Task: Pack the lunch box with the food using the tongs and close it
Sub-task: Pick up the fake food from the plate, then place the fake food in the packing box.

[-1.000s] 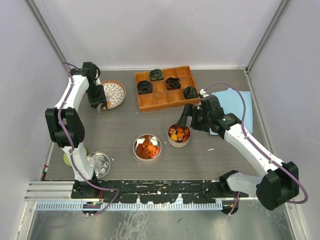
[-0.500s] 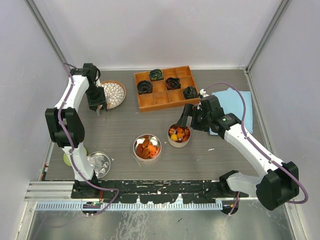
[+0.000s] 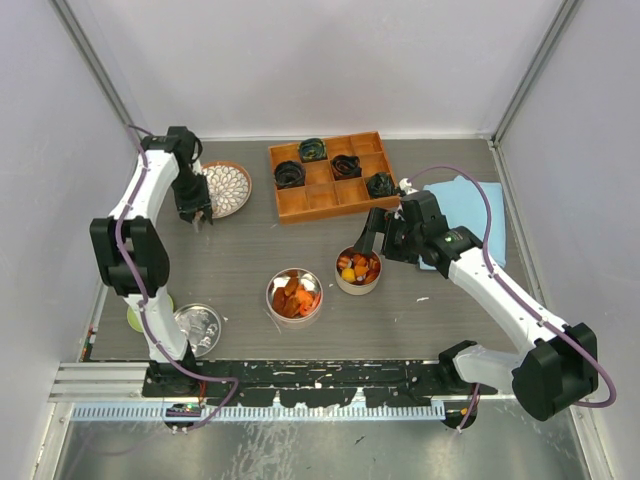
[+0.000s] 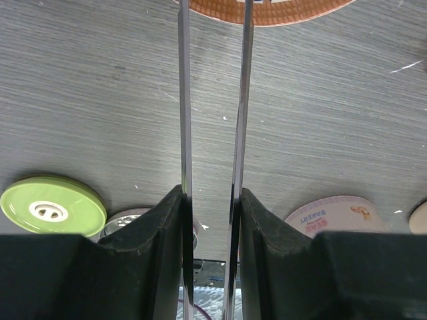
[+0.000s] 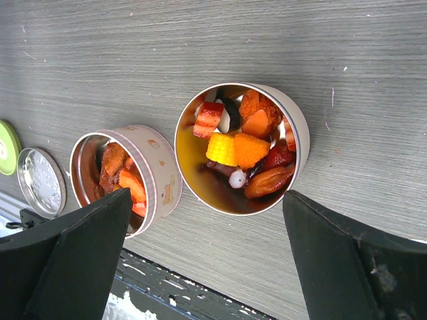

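Note:
My left gripper point(image 3: 194, 208) point(image 4: 212, 193) is shut on the tongs point(image 4: 185, 100), each black finger pressing one thin silver arm. The arms run parallel with a gap between them toward the patterned plate point(image 4: 267, 10); their tips are cut off by the frame. The lunch box shows as two open round tins. The right tin point(image 3: 358, 271) point(image 5: 297, 127) holds yellow, orange and red food point(image 5: 240, 143). The left tin point(image 3: 294, 294) point(image 5: 157, 170) holds orange food point(image 5: 123, 177). My right gripper point(image 3: 373, 233) point(image 5: 207, 200) stands open just behind the right tin, holding nothing.
A wooden tray point(image 3: 335, 175) with dark coiled lumps sits at the back. A blue cloth point(image 3: 465, 200) lies under the right arm. A silver lid point(image 3: 198, 325) point(image 5: 40, 180) and a green lid point(image 3: 140, 315) point(image 4: 52, 205) lie at the front left.
My left gripper has hardly moved, and the tongs still reach over the plate's edge. The right arm and both tins have not moved.

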You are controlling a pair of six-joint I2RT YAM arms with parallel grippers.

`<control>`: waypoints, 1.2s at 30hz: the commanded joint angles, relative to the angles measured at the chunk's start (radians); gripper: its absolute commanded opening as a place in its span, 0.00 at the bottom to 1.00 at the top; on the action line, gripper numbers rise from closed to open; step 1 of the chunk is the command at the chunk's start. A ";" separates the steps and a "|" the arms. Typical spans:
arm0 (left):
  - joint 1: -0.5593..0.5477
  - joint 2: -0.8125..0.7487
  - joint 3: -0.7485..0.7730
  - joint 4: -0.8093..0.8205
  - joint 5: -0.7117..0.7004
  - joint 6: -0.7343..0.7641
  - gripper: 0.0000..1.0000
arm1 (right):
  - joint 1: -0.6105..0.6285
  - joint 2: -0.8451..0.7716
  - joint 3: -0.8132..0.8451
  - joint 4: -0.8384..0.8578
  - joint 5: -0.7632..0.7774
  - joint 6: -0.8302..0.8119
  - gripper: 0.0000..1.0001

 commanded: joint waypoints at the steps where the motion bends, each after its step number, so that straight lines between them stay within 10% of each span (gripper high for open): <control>1: -0.014 -0.106 0.070 0.005 0.025 -0.005 0.31 | -0.002 -0.006 0.009 0.039 -0.005 0.000 1.00; 12: -0.099 -0.238 0.041 -0.046 0.050 -0.016 0.30 | -0.003 -0.002 0.009 0.045 -0.013 0.005 1.00; 26: -0.617 -0.689 -0.343 -0.034 0.160 -0.315 0.32 | -0.002 -0.050 -0.015 0.044 -0.019 0.044 1.00; 36: -0.798 -0.685 -0.394 -0.041 0.163 -0.362 0.33 | -0.002 -0.081 -0.054 0.055 -0.030 0.071 1.00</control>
